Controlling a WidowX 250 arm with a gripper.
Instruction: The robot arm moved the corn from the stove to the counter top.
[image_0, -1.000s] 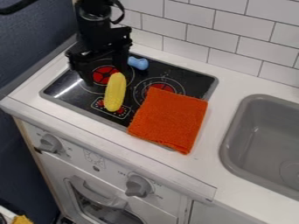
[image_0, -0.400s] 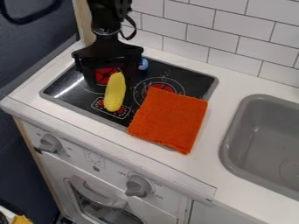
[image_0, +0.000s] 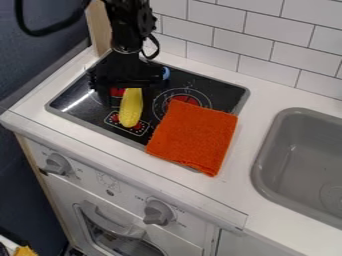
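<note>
Corn (image_0: 131, 114) on stove (image_0: 72, 102), between spread fingers (image_0: 103, 97).
White table (image_0: 258, 100) holds stove and, to its right in view, grey sink (image_0: 290, 155); orange cloth (image_0: 194, 136) overlaps stove and table, just beside corn; fingers wide apart, gripping nothing, either side of corn's far end; small blue thing (image_0: 166, 73) partly hidden behind arm.

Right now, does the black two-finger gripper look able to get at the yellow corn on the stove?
Probably yes: the open gripper hangs over the far end of the corn, and the orange square cloth lies beside, not over it.
</note>
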